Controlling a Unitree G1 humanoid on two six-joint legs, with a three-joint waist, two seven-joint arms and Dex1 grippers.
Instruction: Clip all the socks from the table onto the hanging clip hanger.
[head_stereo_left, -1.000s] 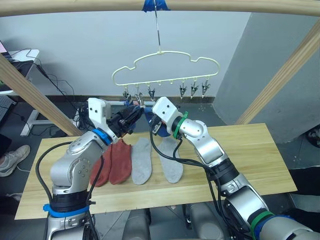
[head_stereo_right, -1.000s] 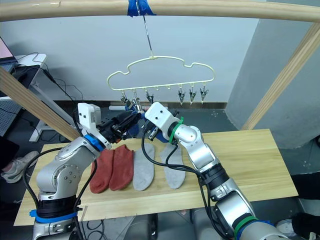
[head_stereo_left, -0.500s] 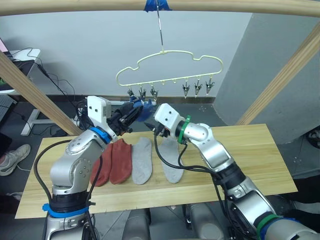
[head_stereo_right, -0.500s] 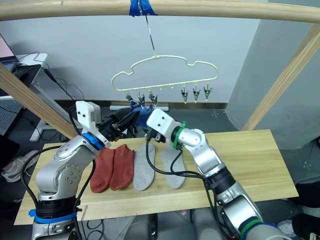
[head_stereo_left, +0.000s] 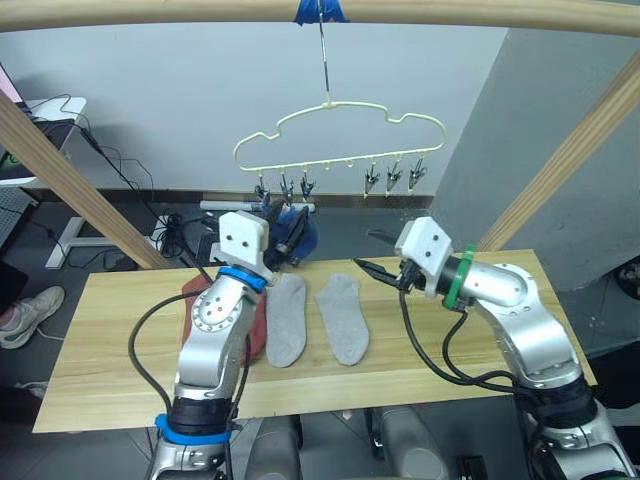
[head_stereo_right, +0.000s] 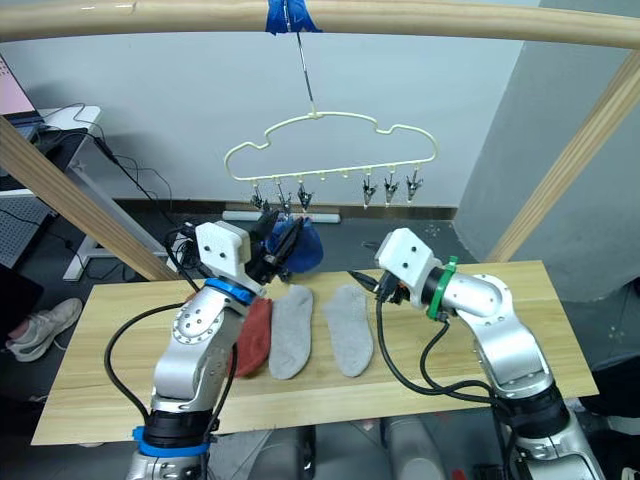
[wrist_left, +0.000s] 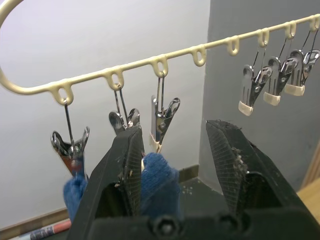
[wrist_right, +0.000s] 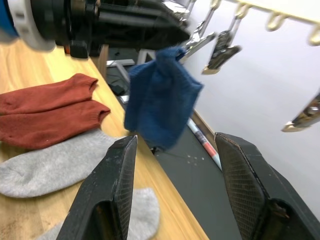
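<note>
— What do we see of the socks and the hanger?

— We see a thin pale-yellow wire clip hanger (head_stereo_left: 340, 135) with a cloud-shaped outline, hung by a metal hook from a round wooden pole (head_stereo_left: 200, 10) at a strip of blue tape (head_stereo_left: 320, 10). A row of small metal clips (wrist_left: 162, 117) dangles under its lower bar. Blue socks (wrist_right: 161, 97) of soft knitted fabric hang bunched from the clips at the robot's left end of the row; we cannot tell whether it is one sock or two. On the pale plank worktop (head_stereo_left: 500, 290) below, two light grey socks (head_stereo_left: 345, 318) lie flat side by side, toes toward the robot. Two rust-red socks (wrist_right: 47, 112) lie just beside them on the robot's left, partly behind the left arm.

— And the tools?

— The left tool (wrist_left: 172, 165) is raised to the clips, its two black, textured fingers spread apart. One finger (wrist_left: 127, 170) lies against the blue fabric, just under the clips; nothing is gripped between the two. The right tool (head_stereo_right: 362, 277) hovers above the worktop, past the grey socks and well to the right of the hanging blue ones. In the right wrist view its fingers (wrist_right: 117, 185) stand wide apart, holding nothing.

— What lies beyond?

— A slanted wooden pole at each side, a grey wall, and cables on the floor.
</note>
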